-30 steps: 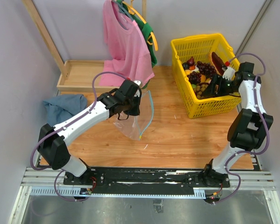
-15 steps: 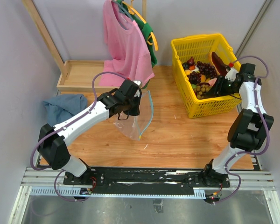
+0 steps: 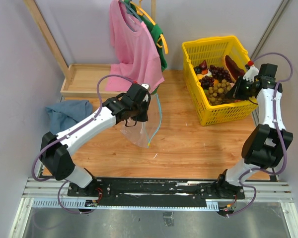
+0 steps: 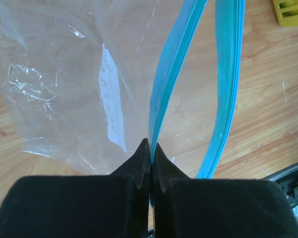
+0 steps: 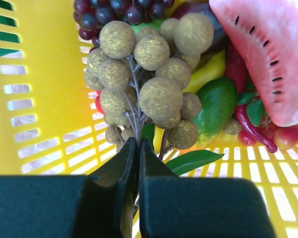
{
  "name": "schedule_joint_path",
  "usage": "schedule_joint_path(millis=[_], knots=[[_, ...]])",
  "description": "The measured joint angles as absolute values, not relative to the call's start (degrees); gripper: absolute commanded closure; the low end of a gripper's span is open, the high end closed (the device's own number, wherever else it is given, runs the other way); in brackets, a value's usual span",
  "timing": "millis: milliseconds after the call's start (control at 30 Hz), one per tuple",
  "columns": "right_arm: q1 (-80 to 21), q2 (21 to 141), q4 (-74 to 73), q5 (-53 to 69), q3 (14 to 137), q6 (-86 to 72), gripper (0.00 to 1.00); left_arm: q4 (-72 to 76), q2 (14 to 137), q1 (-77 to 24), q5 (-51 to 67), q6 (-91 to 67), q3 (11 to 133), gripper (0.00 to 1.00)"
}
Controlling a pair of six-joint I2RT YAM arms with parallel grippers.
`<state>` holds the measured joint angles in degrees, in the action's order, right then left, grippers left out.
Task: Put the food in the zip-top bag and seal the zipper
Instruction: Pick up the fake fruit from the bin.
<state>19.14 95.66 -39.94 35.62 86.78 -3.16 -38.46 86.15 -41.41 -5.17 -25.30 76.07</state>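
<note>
The clear zip-top bag [image 3: 138, 133] hangs open over the wooden table, its white label [image 4: 111, 101] showing. My left gripper [image 4: 151, 147] is shut on one lip of the teal-blue zipper [image 4: 171, 74]; the other lip [image 4: 228, 84] bows away to the right. The food lies in the yellow basket [image 3: 208, 45]. My right gripper [image 5: 138, 144] is shut on the stem of a tan berry cluster [image 5: 159, 94], which also shows from above [image 3: 218, 90] beside the right gripper [image 3: 236, 91]. Around the cluster lie purple grapes [image 5: 116, 11], a green fruit [image 5: 216, 106], a watermelon slice [image 5: 268, 54] and a red chili [image 5: 251, 126].
A pink shirt [image 3: 134, 47] hangs on a hanger at the back, just behind the bag. A blue cloth [image 3: 64, 114] lies at the left. A shallow wooden tray [image 3: 84, 82] sits at the back left. The basket's wall [image 5: 35, 74] stands close on the right gripper's left.
My right gripper has shut on the tan cluster's stem and drawn back to the right and up inside the basket. The left arm has kept still with the bag.
</note>
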Motion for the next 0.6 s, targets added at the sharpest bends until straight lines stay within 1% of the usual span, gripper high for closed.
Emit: schedule_joint_path(millis=[133, 300, 600], knots=[[18.61, 90.08, -38.94, 33.30, 86.59, -3.29, 1.00, -39.18, 86.15, -41.41, -6.15, -26.06, 77.28, 1.00], [17.41, 80.68, -34.48, 27.83, 83.35, -4.89, 0.99, -39.33, 86.08, -41.39, -6.96, -27.86, 77.67, 1.00], [12.10, 67.29, -27.11, 17.04, 80.53, -8.40, 0.99, -39.31, 86.08, -40.84, -6.61, -31.66, 77.69, 1.00]])
